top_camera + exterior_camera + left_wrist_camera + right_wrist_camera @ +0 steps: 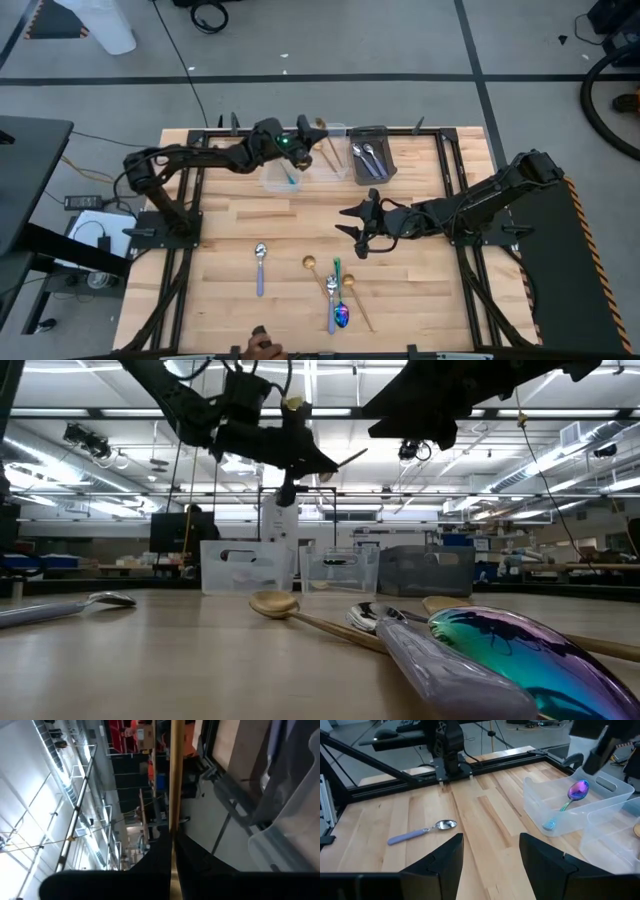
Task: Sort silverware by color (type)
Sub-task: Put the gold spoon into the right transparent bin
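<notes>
On the wooden table (230, 225), the left gripper (305, 143) hangs over the clear bins (335, 150) at the far edge, jaws clamped on a gold spoon (174, 775). The right gripper (356, 225), jaws apart, hovers mid-table above loose spoons (333, 290) lying nearer the front edge.

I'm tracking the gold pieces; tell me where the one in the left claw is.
The gold utensil is pinched in the left claw, held above the middle clear bin at the table's far edge, between the leftmost clear bin and the grey bin.
</notes>
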Tool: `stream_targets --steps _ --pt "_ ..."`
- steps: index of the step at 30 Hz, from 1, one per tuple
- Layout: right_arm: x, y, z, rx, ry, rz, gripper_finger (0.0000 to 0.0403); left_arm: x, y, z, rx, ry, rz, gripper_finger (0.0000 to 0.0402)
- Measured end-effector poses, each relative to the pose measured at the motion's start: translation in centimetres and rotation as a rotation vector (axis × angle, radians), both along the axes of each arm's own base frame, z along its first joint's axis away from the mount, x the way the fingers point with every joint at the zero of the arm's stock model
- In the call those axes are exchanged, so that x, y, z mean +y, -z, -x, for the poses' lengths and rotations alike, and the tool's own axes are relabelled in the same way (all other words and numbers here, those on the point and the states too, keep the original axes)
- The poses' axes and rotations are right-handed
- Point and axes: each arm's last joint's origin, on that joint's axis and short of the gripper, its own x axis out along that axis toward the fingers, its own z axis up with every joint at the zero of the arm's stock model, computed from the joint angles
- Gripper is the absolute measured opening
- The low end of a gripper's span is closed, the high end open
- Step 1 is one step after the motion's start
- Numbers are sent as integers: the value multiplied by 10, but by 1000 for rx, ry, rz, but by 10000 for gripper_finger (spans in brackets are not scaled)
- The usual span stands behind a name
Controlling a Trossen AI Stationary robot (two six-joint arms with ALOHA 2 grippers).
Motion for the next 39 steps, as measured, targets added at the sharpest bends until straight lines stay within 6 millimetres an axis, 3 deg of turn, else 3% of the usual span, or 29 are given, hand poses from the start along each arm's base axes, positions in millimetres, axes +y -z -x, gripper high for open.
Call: stream_targets --steps 16,21,31,39 --pt "0 0 0 -15 31 -38 203 37 42 3 71 170 6 16" --pt "-1 0 0 -20 50 -33 203 46 51 -5 103 197 13 16" --pt "1 0 1 -6 34 -13 203 61 38 -30 289 147 148 16" --pt "1 4 3 42 37 30 203 65 26 -33 387 124 211 16"
